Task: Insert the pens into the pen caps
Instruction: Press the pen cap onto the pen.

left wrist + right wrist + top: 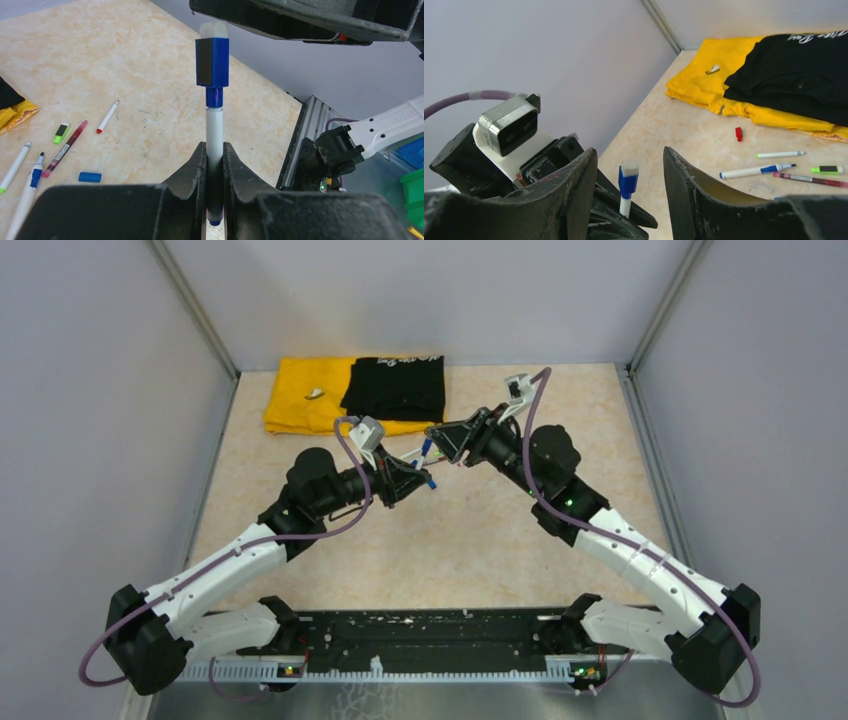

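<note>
The left gripper [215, 157] pinches a white-barrelled pen [214, 135] by its lower half and holds it upright in the centre of the left wrist view. A blue cap [212, 61] with a dark side panel and a pale top sits on the pen's upper end. The right gripper [630, 155] is half open, its 2 fingers [574, 190] standing either side of that cap with a gap on both sides. In the top view the 2 grippers meet just above the middle of the frame, over the beige table [480, 540].

Loose on the table, at the lower left of the left wrist view, lie:
- a red-tipped pen [107, 116]
- a green cap [61, 132]
- a maroon pen [65, 148]
- a second blue cap [90, 177]
- a green-tipped pen [16, 162]
- a blue-tipped pen [27, 197]

A red cap [738, 133] lies near a yellow cloth [704, 85], right of centre in the right wrist view. A black cloth [794, 65] lies partly on the yellow one.
</note>
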